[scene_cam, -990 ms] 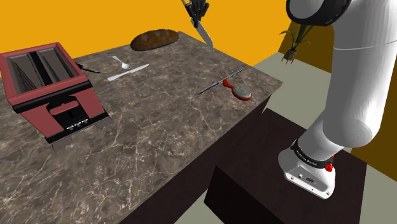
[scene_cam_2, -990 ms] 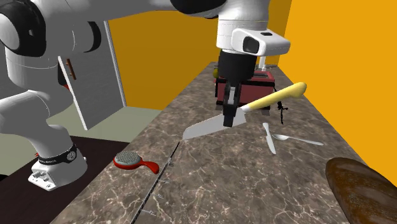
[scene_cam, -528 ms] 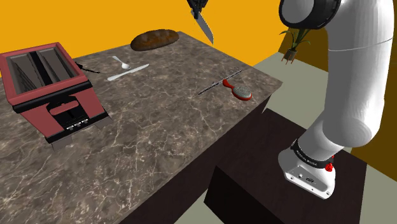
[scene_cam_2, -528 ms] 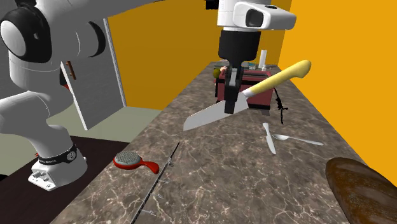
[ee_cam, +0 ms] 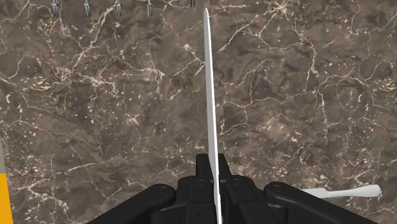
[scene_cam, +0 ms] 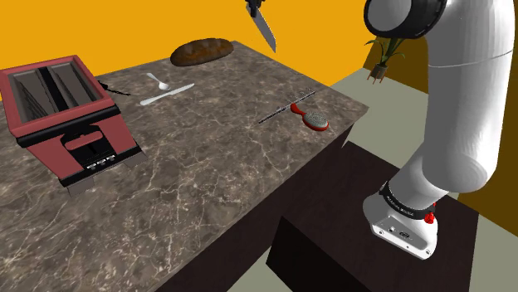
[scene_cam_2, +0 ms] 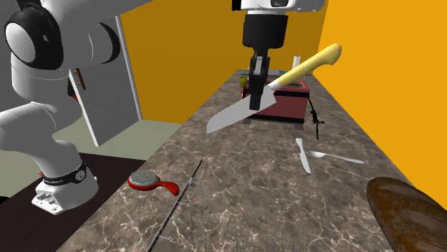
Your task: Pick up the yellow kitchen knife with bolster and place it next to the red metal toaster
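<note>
The knife hangs high above the dark marbled counter, clasped at the bolster by my black gripper, which is shut on it. Its yellow handle points up toward the orange wall and its grey blade slopes down. In the shoulder view the blade pokes down from the top edge under the gripper. In the wrist view the blade runs edge-on straight out from between the fingers of the gripper. The red toaster stands at the counter's far end.
A brown bread loaf, a spoon and a white table knife lie near the wall. A red brush and a thin rod lie by the counter's edge. A black cord trails from the toaster.
The gripper has risen with the knife, which now hangs higher over the counter; in the second exterior view it has also drifted slightly toward the toaster.
</note>
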Controlling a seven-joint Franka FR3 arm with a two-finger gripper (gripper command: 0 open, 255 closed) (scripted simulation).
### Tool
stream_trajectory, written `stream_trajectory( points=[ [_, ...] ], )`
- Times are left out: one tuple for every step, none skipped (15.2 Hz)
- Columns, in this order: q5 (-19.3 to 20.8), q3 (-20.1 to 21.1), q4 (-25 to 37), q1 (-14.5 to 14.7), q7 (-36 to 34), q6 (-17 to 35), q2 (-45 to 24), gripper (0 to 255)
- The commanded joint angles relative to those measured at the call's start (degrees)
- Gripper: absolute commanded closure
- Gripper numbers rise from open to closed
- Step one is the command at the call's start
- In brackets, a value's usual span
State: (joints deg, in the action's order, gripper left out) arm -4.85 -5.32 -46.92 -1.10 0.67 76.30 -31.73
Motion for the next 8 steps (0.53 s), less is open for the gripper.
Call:
stream_trajectory(
  points=[
    [0.44,0.25,-7.24,2.1,-1.83,2.9,4.44,255],
    [0.67,0.51,-10.03,3.12,-2.9,3.97,6.22,255],
    [0.86,0.76,-12.51,4.13,-4.0,4.91,7.81,255],
    [1.03,1.03,-14.72,5.11,-5.12,5.73,9.25,255],
    [1.21,1.36,-16.68,6.05,-6.26,6.45,10.55,255],
    [1.37,1.71,-18.45,6.96,-7.43,7.09,11.73,255],
    [1.51,2.05,-20.06,7.88,-8.6,7.67,12.81,255],
    [1.64,2.43,-21.51,8.76,-9.79,8.19,13.8,255]
  ],
)
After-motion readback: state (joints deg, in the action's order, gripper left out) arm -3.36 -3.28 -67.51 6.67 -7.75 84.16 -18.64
